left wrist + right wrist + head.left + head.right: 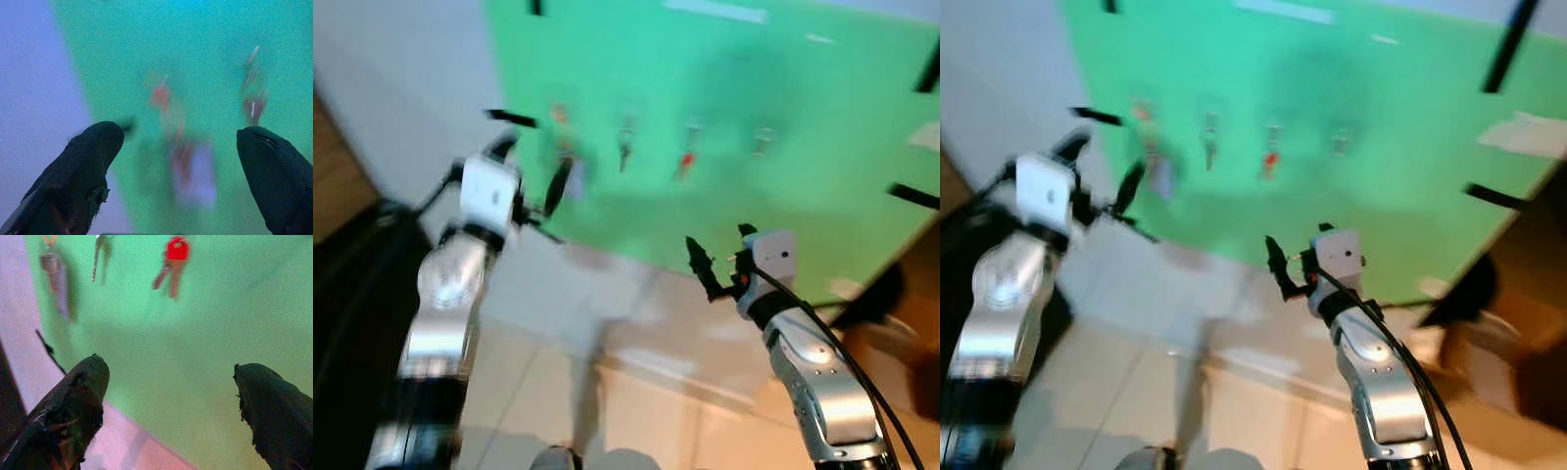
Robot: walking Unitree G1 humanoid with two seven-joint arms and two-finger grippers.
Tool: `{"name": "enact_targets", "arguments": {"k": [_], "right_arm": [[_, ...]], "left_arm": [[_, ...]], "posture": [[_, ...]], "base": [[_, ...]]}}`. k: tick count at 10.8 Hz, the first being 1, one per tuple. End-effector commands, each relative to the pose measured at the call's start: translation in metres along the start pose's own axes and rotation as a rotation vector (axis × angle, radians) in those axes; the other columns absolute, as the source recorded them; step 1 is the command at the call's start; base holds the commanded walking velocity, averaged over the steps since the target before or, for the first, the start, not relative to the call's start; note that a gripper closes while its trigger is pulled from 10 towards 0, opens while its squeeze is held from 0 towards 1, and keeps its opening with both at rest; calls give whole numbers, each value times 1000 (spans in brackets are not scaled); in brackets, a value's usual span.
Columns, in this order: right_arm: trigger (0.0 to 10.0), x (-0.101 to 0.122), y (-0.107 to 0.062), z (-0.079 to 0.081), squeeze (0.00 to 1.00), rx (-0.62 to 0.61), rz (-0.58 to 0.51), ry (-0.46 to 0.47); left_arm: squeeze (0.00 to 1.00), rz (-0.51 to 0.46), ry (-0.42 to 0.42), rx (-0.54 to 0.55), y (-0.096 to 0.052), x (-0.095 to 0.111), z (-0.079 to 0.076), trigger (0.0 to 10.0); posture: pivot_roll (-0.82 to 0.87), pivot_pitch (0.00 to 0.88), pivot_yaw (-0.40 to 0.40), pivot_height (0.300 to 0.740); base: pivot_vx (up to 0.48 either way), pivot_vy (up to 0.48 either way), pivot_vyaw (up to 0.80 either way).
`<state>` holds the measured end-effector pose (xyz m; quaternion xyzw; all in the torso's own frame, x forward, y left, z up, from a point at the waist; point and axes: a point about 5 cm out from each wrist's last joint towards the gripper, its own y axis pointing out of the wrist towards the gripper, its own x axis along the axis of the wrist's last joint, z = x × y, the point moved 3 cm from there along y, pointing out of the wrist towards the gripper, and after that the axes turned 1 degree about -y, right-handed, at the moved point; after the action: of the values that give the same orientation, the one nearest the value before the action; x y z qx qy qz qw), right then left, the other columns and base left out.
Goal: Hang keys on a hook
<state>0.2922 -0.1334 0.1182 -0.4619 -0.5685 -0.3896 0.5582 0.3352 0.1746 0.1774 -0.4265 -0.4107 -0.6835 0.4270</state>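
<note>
Keys [173, 259] with a red head hang on the green board [783, 147], and several other sets hang in a row beside them; the leftmost set [54, 276], with an orange ring and a long pale tag, is the one nearest the left gripper. All appear already on their hooks, though blur makes the hooks themselves hard to make out.

Slightly farther from the camera, the right gripper [720, 259] is raised in front of the lower edge of the board, its two black fingers [78, 396] spread wide with nothing between them; the red-headed keys hang above it and well apart. Slightly nearer, the left gripper [533, 186] is lifted near the board's left edge, fingers [93, 156] likewise parted and empty, with the tagged set just ahead of it, seemingly not touching.

A key set is likely light, hard and slippery, and loose enough to swing and rattle. The ring or the flat key head would offer the surest hold; a pinch on a blade would probably let it pivot.

Behind the board is a pale wall [401, 88].
</note>
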Motion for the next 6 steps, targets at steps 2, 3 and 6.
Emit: {"name": "enact_targets", "arguments": {"k": [2,3,6], "right_arm": [[10000,-7,-6,-7,0,-49,30,11],[10000,-13,-10,-9,0,-80,50,29],[10000,-21,-9,-14,0,-128,84,79]], "left_arm": [[980,95,-17,0,-8,-10,-4,10000],[937,160,28,-11,-16,-21,-7,10000],[212,240,-89,-61,-23,-31,-29,10000]], "posture": [[-81,0,-16,740],[-83,0,-16,740],[-102,0,-8,740]], "base": [[0,0,794],[0,0,794],[0,0,794]]}}
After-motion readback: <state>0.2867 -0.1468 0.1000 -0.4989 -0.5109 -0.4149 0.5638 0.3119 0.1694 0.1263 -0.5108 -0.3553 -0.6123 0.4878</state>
